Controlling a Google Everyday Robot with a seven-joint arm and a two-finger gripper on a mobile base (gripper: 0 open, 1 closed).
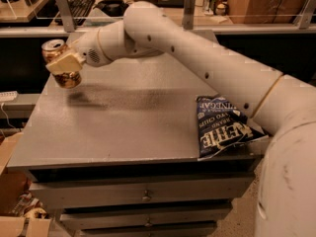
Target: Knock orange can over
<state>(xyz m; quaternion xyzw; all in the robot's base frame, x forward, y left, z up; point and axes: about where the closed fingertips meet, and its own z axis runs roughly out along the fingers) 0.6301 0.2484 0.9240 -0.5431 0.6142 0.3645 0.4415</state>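
The orange can (66,79) is held just above the far left edge of the grey table (138,117), with its silver top (53,46) leaning a little to the left. My gripper (62,63) is at the end of the white arm, which reaches in from the right. It lies across the can's middle and hides that part. Its cream fingers (69,61) are closed around the can.
A dark blue chips bag (219,125) lies at the table's right front corner. The table has drawers (145,196) below. Behind it is a desk with a keyboard (81,4). Cardboard boxes (15,226) sit on the floor at the lower left.
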